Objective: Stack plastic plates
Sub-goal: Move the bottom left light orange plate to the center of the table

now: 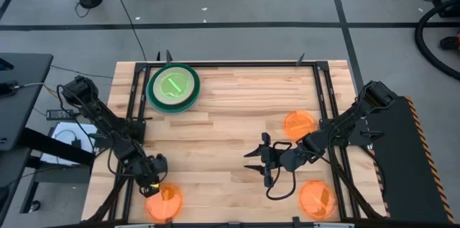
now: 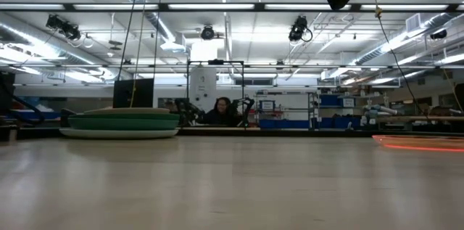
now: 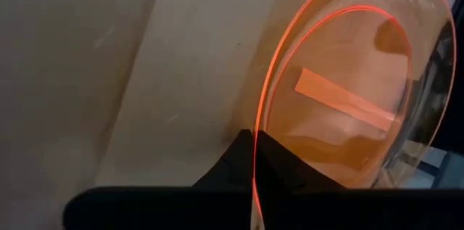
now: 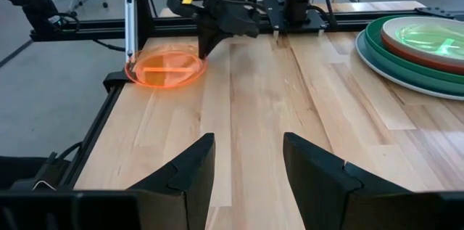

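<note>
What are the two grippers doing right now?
Left gripper: shut on the orange plate's rim.
Right gripper: open, holding nothing.

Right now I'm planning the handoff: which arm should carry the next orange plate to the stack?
Left, probably. The left gripper is shut on the rim of an orange plate; the right gripper is open and empty over bare table.

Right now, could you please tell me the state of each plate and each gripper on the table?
Stack of plates: large ones piled at the table's far left, neon-green plate on top.
Orange plate, near left: rim pinched, at the table's front edge.
Left gripper: jaws shut on that rim.
Orange plate, right side: flat, loose.
Orange plate, near right: flat, loose.
Right gripper: jaws open, empty, over bare wood.
</note>
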Controlling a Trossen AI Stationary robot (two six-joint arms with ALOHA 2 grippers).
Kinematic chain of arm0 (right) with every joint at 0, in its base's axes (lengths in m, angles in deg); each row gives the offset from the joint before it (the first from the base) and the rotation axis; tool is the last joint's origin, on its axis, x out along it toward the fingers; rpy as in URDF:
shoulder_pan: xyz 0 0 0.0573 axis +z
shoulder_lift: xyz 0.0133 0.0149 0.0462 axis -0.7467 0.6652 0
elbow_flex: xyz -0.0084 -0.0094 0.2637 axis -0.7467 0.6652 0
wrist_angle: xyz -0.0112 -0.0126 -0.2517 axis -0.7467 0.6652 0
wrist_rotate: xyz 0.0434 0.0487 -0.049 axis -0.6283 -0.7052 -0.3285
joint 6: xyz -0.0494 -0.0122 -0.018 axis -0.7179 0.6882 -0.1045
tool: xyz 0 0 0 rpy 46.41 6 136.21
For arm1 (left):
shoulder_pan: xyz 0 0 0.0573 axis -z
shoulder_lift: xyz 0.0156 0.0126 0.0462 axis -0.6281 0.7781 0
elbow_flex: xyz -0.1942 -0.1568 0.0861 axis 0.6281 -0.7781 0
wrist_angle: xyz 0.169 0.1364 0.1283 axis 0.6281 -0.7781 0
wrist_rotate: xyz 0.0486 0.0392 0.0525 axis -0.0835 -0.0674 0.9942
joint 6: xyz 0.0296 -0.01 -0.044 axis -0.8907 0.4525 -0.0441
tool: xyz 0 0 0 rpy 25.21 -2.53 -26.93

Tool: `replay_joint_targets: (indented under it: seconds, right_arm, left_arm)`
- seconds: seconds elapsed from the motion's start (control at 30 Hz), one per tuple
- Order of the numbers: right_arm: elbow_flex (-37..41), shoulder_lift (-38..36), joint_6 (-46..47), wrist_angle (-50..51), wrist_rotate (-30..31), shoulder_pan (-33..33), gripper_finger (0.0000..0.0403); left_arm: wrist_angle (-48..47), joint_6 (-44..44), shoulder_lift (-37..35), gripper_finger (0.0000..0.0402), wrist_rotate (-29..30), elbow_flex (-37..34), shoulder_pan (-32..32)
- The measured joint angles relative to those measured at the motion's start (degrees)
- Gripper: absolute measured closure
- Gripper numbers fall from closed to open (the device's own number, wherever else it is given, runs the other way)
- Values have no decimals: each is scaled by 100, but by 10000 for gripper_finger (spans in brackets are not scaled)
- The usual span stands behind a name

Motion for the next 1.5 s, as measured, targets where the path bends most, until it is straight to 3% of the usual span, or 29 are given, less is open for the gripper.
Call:
replay_joint_targets:
  seconds: [0.23, 0.4, 0.6, 0.77, 0.9, 1.03, 1.2, 1.5]
  right_arm:
    - [0, -18, -140, 14, 56, 111, 229]
    - [2, -237, -12, 259, 57, 252, 230]
    - [0, -789, 1312, 1918, 191, 457, 234]
    - [0, -940, 2706, 3669, 379, 513, 235]
    - [2, -739, 3612, 4536, 623, 489, 235]
    - [2, -440, 3921, 4924, 671, 429, 235]
    - [2, -32, 3959, 4972, 607, 313, 235]
    - [0, 266, 4322, 5253, 932, 39, 232]
  left_arm:
    - [226, -246, -236, 397, -186, 39, -525]
    - [7, -1394, -369, 399, -451, 578, -1548]
    - [-764, -2726, -347, 399, -592, 1319, -3278]
    - [-440, -3309, -192, 395, -591, 1541, -4844]
    - [52, -3490, 361, 396, -610, 1613, -5757]
    - [574, -3149, 1139, 396, -583, 1783, -6091]
    - [596, -2368, 1938, 396, -260, 1989, -5965]
    - [639, -1677, 2085, 377, 45, 2028, -6069]
